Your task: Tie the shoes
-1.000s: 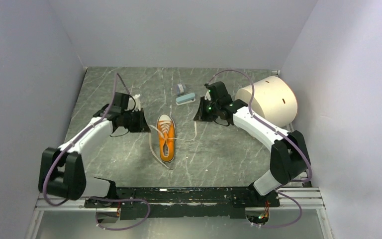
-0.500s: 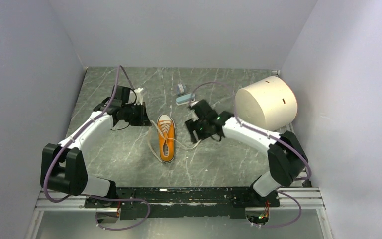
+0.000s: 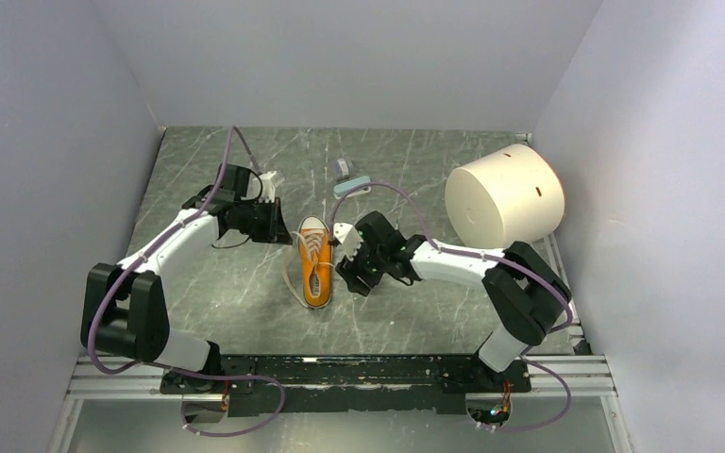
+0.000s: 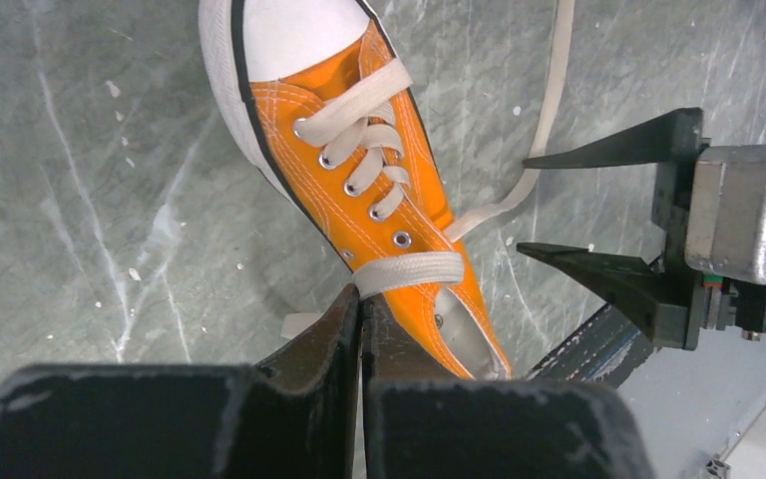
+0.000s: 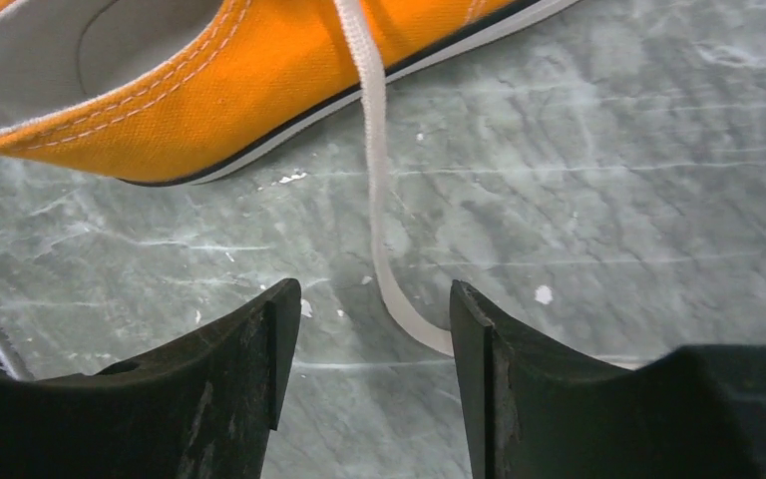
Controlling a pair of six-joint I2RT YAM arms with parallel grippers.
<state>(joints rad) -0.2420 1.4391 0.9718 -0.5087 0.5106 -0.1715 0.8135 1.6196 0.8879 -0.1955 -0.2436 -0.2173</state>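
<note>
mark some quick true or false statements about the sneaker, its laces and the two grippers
1. The right gripper has open jaws with a lace lying between them. True.
2. The left gripper is wide open. False: its fingers are pressed shut beside the sneaker's opening.
3. The laces are tied in a bow. False: loose ends trail on the table.
4. The sneaker lies on its side. False: it stands on its sole.
5. A cream cylinder lies at the right, apart from the sneaker. True.
</note>
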